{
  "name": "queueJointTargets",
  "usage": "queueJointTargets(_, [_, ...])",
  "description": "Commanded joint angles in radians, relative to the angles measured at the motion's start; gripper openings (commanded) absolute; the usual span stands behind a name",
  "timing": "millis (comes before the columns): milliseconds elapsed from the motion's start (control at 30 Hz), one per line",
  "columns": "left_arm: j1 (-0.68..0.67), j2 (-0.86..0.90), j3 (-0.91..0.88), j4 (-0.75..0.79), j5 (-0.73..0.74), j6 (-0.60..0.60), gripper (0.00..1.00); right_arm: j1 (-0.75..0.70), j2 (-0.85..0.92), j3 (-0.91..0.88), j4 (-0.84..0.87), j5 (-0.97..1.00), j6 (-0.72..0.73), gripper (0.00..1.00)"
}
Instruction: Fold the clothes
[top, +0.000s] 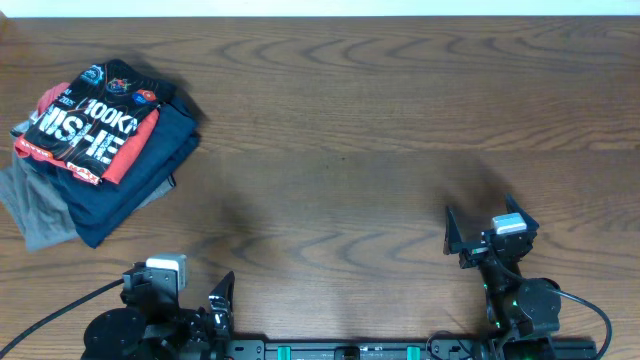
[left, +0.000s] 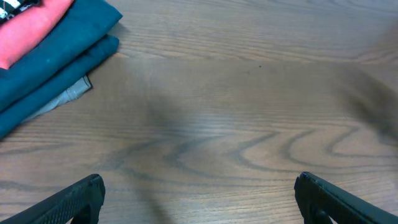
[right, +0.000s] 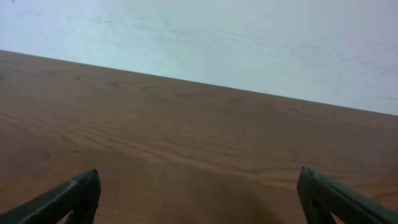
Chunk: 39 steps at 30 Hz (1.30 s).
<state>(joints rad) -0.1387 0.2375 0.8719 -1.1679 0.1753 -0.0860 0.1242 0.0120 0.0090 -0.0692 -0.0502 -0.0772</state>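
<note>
The black jersey (top: 95, 120) with big white lettering and small logos lies folded on top of a stack of clothes at the far left of the table. A sliver of it shows at the top left corner of the left wrist view (left: 15, 6). My left gripper (top: 180, 285) is open and empty at the near left edge, well short of the stack; its fingers frame bare wood in the left wrist view (left: 199, 193). My right gripper (top: 485, 225) is open and empty at the near right, over bare wood in the right wrist view (right: 199, 190).
Under the jersey lie a red shirt (top: 135, 145), a folded navy garment (top: 130, 190) and a grey one (top: 40, 215). They also show in the left wrist view: red (left: 31, 28), navy (left: 56, 62), grey (left: 68, 93). The wooden table (top: 350, 150) ends at a white wall (right: 249, 43).
</note>
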Motion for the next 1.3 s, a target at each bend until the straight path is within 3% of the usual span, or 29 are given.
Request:
queueJointTargets(0, [-0.002,-0.005,-0.002,0.0,-0.011,-0.013,0.98,-0.01,-0.006,-0.003,-0.001,-0.01,0.009,0.99])
queueJointTargets(700, [0.01,-0.011,-0.009,0.008,-0.03,0.008,0.98,-0.01,-0.006,-0.003,-0.001,-0.01,0.009,0.99])
queueJointTargets(867, [0.056,-0.075,-0.115,0.163,-0.065,0.066,0.98,-0.01,-0.006,-0.003,-0.001,-0.01,0.009,0.99])
queueJointTargets(1133, [0.078,-0.236,-0.434,0.442,-0.066,0.08,0.98,-0.01,-0.006,-0.003,-0.001,-0.01,0.009,0.99])
queueJointTargets(1267, [0.078,-0.234,-0.581,0.665,-0.065,0.083,0.98,-0.01,-0.006,-0.003,-0.001,-0.01,0.009,0.99])
